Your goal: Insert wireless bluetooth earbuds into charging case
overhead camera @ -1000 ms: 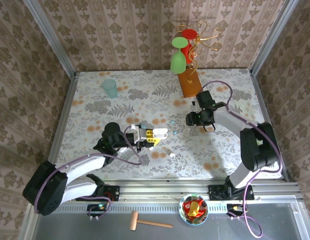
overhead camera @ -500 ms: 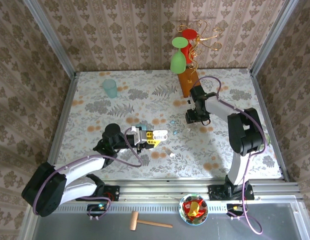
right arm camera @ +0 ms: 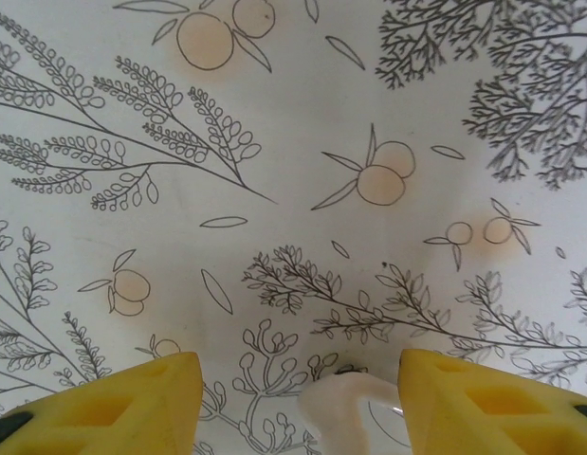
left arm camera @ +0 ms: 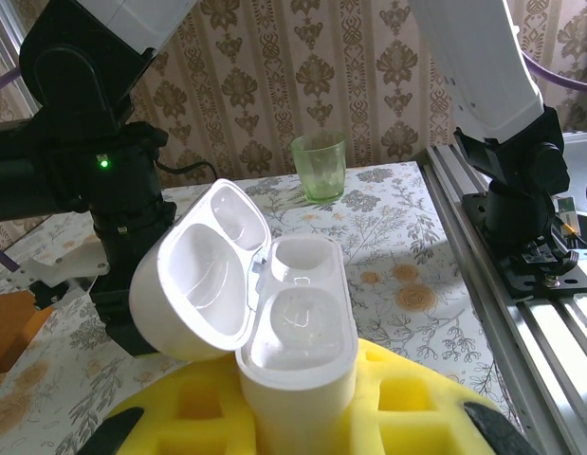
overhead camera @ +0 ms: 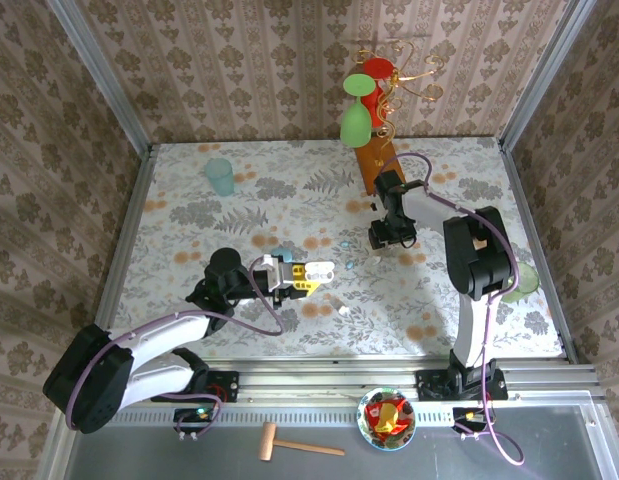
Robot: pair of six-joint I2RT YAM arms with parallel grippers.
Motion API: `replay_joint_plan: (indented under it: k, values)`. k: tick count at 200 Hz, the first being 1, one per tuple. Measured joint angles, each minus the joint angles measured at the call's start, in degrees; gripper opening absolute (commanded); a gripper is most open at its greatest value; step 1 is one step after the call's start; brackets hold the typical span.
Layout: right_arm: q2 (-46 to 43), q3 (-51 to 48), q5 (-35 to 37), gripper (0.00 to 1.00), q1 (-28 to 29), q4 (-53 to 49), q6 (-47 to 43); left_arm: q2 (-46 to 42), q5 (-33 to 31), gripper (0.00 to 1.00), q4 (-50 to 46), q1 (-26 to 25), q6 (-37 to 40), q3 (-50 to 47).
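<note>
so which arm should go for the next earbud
Right: the right fingers are open with a white earbud lying on the table between them, while the left fingers are busy holding the open charging case.

White case [left arm camera: 298, 327] upright, lid open & tipped left, both wells empty. One white glossy bud [right arm camera: 336, 412] lying on floral table [right arm camera: 274, 142].

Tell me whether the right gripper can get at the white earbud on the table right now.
Probably yes. The right gripper is open, and the white earbud lies on the table between its yellow fingers, with nothing covering it.
</note>
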Motion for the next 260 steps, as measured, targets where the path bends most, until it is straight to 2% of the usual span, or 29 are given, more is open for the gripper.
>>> replay_joint_plan:
  k: [60, 129, 164, 208, 260]
  values:
    - [-0.1, -1.0, -0.8, 0.48, 0.0, -0.6, 0.0, -0.8, 0.0, 0.00, -0.6, -0.1, 0.0, -0.4]
    - [-1.2, -1.2, 1.1, 0.50, 0.5, -3.2, -0.5, -1.0, 0.0, 0.00, -0.7, -0.3, 0.1, -0.4]
    - [0.0, 4.0, 4.9, 0.48, 2.7, -7.9, -4.0, -1.0, 0.0, 0.00, -0.9, -0.3, 0.3, -0.4]
    - [5.7, 12.4, 7.8, 0.48, 5.6, -15.8, -10.0, -1.0, 0.0, 0.00, -1.4, -0.3, 0.9, -0.4]
    - [11.6, 18.6, 10.4, 0.46, 5.9, -23.1, -14.1, -2.5, 0.0, 0.00, -2.4, -0.3, 1.9, -0.4]
